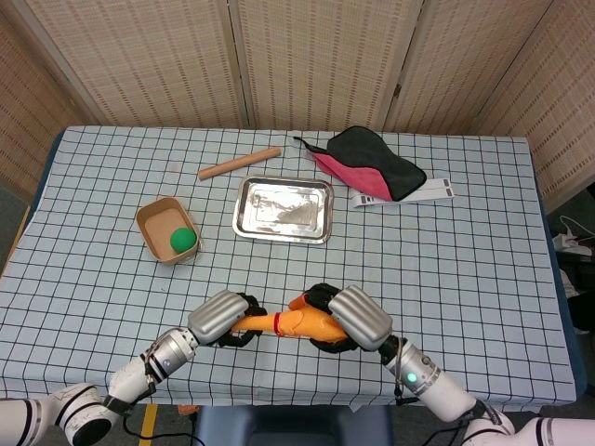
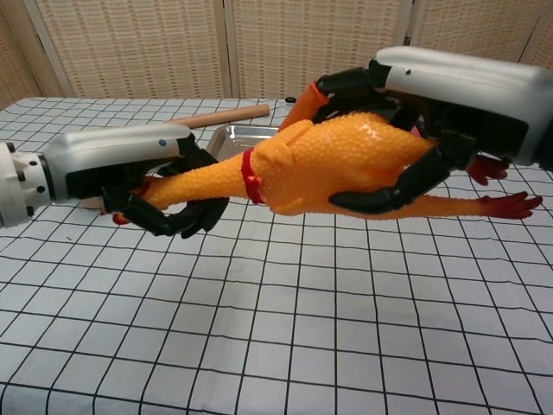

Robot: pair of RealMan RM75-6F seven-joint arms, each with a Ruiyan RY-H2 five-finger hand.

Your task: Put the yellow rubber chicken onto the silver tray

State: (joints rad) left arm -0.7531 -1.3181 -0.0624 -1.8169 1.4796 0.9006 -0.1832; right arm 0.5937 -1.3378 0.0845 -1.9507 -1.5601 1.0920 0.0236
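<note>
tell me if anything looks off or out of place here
Nothing looks spilled or broken. The one odd thing: the rubber chicken is held in the air by both hands, left hand on its neck, right hand around its body, well short of the tray.

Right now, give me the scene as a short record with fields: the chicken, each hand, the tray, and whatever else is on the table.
chicken: yellow rubber chicken held off the table, lying roughly level between both hands
left hand: left hand grips the chicken's neck
right hand: right hand grips the chicken's body
tray: silver tray on the checked tablecloth, nothing in it, beyond the hands
other things: wooden stick; brown box holding a green ball; red and black pouch
task state: chicken not yet on tray
</note>
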